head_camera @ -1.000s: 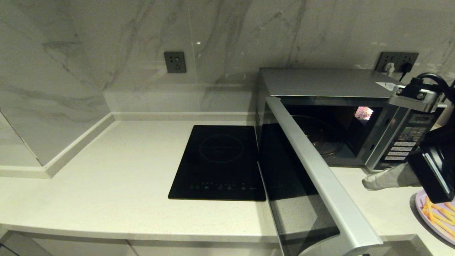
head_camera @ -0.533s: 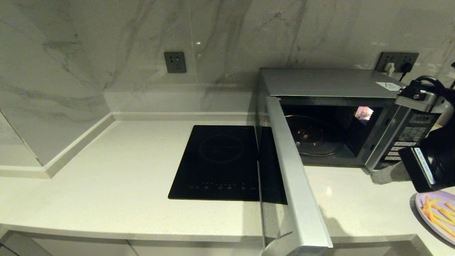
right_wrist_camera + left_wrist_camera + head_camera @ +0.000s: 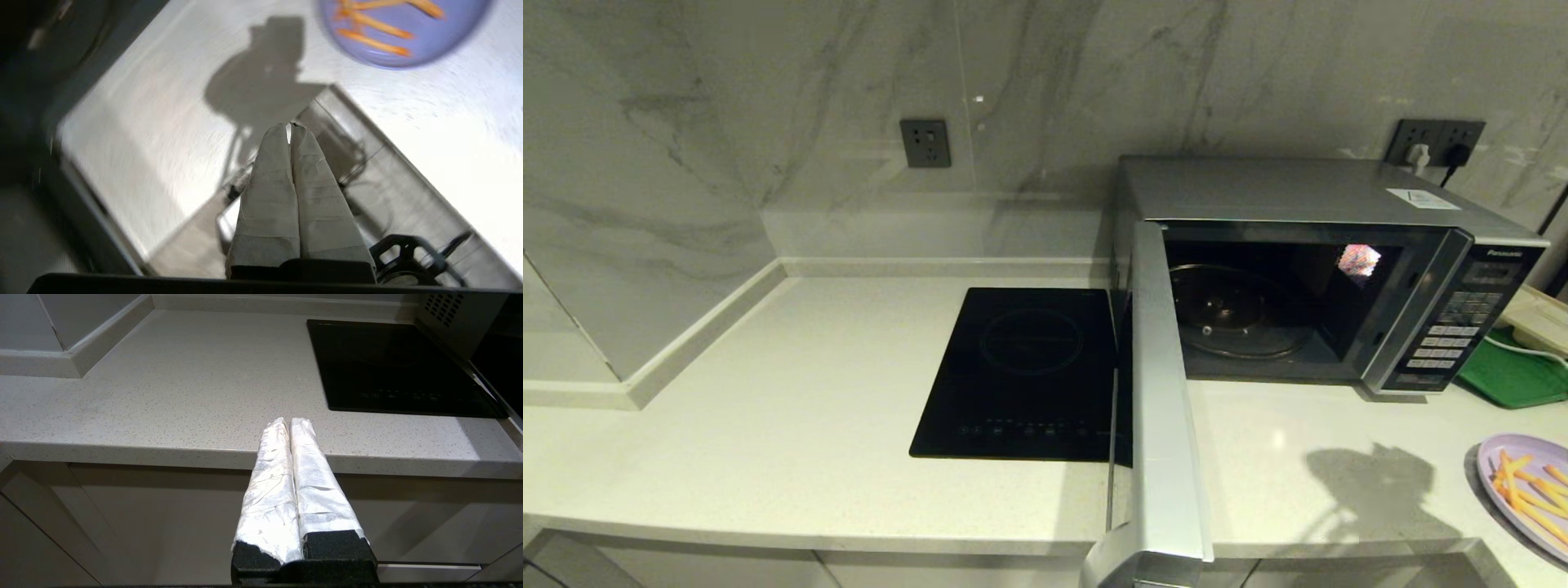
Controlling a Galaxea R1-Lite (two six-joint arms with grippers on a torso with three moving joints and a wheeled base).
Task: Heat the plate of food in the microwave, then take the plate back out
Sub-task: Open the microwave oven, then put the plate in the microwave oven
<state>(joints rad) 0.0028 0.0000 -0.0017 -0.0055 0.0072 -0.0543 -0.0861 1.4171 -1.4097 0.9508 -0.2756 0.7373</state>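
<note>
The silver-grey microwave (image 3: 1290,192) stands at the back right of the counter. Its door (image 3: 1160,392) is swung fully open toward me, and the glass turntable (image 3: 1233,314) inside is bare. The pale-lilac plate of fries (image 3: 1531,490) lies at the counter's front right corner, also seen as the plate (image 3: 400,32) in the right wrist view. My right gripper (image 3: 289,127) is shut on nothing and hovers above the counter's front edge, short of the plate. My left gripper (image 3: 289,421) is shut and empty, parked low before the counter edge. Neither arm shows in the head view.
A flat black induction hob (image 3: 1029,371) lies left of the microwave, also in the left wrist view as the hob (image 3: 392,363). A green tray (image 3: 1515,376) sits right of the microwave. Wall sockets (image 3: 1436,140) with plugs are behind it. The open door juts past the counter's front edge.
The microwave door has swung from half open to fully open. My right arm has drawn back out of the head view, uncovering the keypad and green tray.
</note>
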